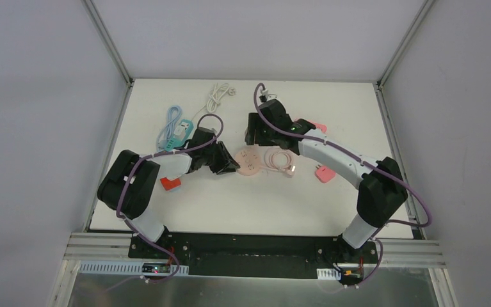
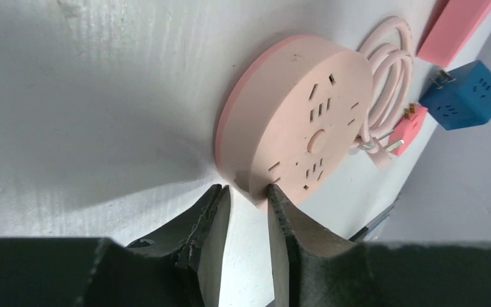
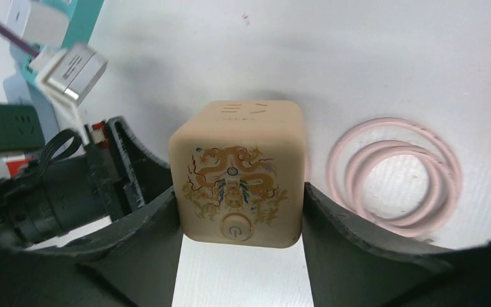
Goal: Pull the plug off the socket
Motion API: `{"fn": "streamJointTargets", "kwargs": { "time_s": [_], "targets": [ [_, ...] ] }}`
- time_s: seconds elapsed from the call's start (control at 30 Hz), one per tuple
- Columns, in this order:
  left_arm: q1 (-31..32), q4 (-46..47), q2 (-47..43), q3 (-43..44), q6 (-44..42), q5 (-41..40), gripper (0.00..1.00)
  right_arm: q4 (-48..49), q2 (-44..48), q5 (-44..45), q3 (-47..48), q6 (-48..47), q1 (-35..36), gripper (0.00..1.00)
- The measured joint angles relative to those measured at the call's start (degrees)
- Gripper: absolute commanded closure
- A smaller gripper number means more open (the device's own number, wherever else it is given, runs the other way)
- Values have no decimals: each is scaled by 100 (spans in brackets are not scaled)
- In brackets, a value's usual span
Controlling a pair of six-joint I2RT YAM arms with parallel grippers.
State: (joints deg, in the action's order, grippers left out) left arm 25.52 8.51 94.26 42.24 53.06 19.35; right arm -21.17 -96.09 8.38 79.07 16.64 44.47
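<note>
The round pink socket (image 1: 249, 161) lies flat mid-table, with its coiled pink cable (image 1: 280, 158) beside it. In the left wrist view the socket's face (image 2: 306, 121) shows empty slots. My left gripper (image 2: 248, 189) is narrowly open across the socket's near rim, one fingertip (image 2: 276, 192) touching it. My right gripper (image 3: 239, 192) is shut on the plug, a beige cube with a dragon print and a power button (image 3: 239, 160). It holds the cube off the socket, over the bare table next to the cable coil (image 3: 393, 173). In the top view my right gripper (image 1: 256, 135) is just beyond the socket and hides the cube.
A teal power strip (image 1: 180, 131) and a white cable (image 1: 219, 96) lie at the back left. A red block (image 1: 171, 184) sits by my left arm. Pink plugs (image 1: 323, 173) lie to the right. A blue cube adapter (image 2: 463, 96) lies beyond the coil.
</note>
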Motion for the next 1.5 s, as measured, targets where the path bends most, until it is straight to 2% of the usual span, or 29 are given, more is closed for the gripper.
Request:
{"fn": "streamJointTargets", "kwargs": {
  "time_s": [0.1, 0.2, 0.37, 0.53, 0.6, 0.73, 0.77, 0.8, 1.07, 1.17, 1.3, 1.5],
  "targets": [
    [-2, -448, -11, 225, -264, -11, 56, 146, 127, 44, -205, 144, -273, 89],
    [0, -844, -39, 417, -466, -33, 35, 256, 144, 33, -479, 304, -625, 85],
    [-2, -1504, -308, 573, -616, -151, 23, 378, 142, -127, -852, 525, -1106, 81],
    [-7, -2179, -664, 634, -758, -339, 20, 726, -2, -625, -1003, 734, -1550, 75],
    [-7, -2374, -892, 691, -811, -380, 19, 925, -142, -907, -1058, 828, -1707, 66],
    [-7, -2708, -1412, 835, -929, -525, 18, 1283, -337, -1346, -1228, 1010, -2004, 66],
    [-7, -2813, -1543, 881, -946, -612, 18, 1327, -393, -1425, -1250, 1045, -2063, 56],
    [-7, -2927, -1685, 920, -966, -697, 17, 1373, -455, -1484, -1257, 1075, -2107, 50],
    [-7, -4002, -2739, 1054, -1102, -1755, 16, 1545, -695, -1978, -1257, 1163, -2221, 14],
    [-7, -4422, -3029, 1235, -1150, -2291, 16, 1585, -695, -2002, -1259, 1102, -2221, 9],
    [-13, -4959, -3314, 1541, -1178, -3067, 16, 1552, -535, -1919, -1362, 1032, -2221, 7],
    [-94, -5515, -3910, 1606, -1167, -4181, 16, 1495, 466, -1609, -1676, 955, -2179, 7]
  ]
}}
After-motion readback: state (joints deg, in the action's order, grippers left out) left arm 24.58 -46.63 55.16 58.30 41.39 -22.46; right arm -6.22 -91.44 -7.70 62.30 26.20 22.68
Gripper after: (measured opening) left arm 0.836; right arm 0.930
